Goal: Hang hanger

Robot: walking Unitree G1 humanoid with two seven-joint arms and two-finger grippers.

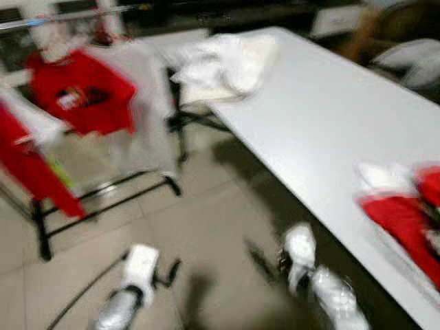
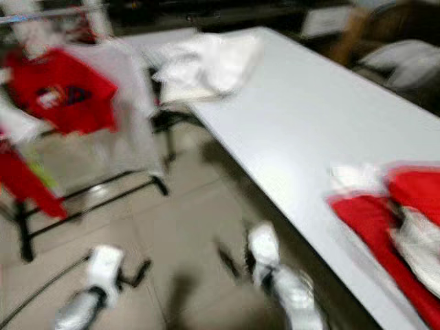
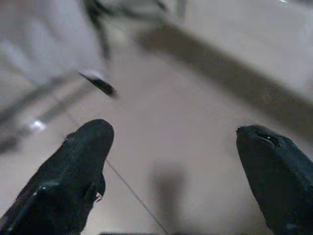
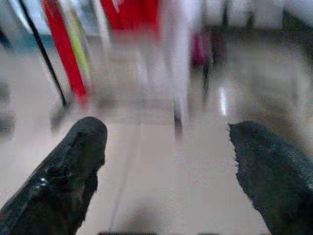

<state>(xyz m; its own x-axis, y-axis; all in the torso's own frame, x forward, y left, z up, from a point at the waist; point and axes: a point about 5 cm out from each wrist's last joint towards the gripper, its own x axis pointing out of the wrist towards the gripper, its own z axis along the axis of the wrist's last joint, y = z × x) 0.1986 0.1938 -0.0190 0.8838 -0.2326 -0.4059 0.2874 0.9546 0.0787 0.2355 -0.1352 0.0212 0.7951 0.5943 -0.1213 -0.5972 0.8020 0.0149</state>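
On the right side of the blurred head views, a long white counter [image 1: 323, 117] runs away from the robot, its near edge slanting across the frame. At its far end lies a heap of white cloth [image 1: 223, 63], and near the robot, at the counter's right edge, a pile of red and white garments [image 1: 405, 213] rests on the top. Left of the counter, on the pale tiled floor [image 1: 206, 227], stands a black clothes rack [image 1: 103, 189] with a rail across the top. On it hang a red shirt [image 1: 82, 91] with a dark print on the chest, a grey-white garment [image 1: 148, 103] just beside it, and another red garment [image 1: 31, 172] at the far left; the hangers carrying them are too blurred to make out, and I cannot tell any loose hanger on the counter

Both silver arms reach down over the floor between rack and counter. The left tool [image 3: 171, 147] hovers above the tiles with its two black fingers [image 3: 80, 161] set wide apart and nothing between them; a rack foot shows beyond it. The right tool [image 4: 166, 147] likewise has its fingers [image 4: 73, 156] spread apart and empty, pointing toward the rack, where the hanging red cloth and the black upright appear as streaks
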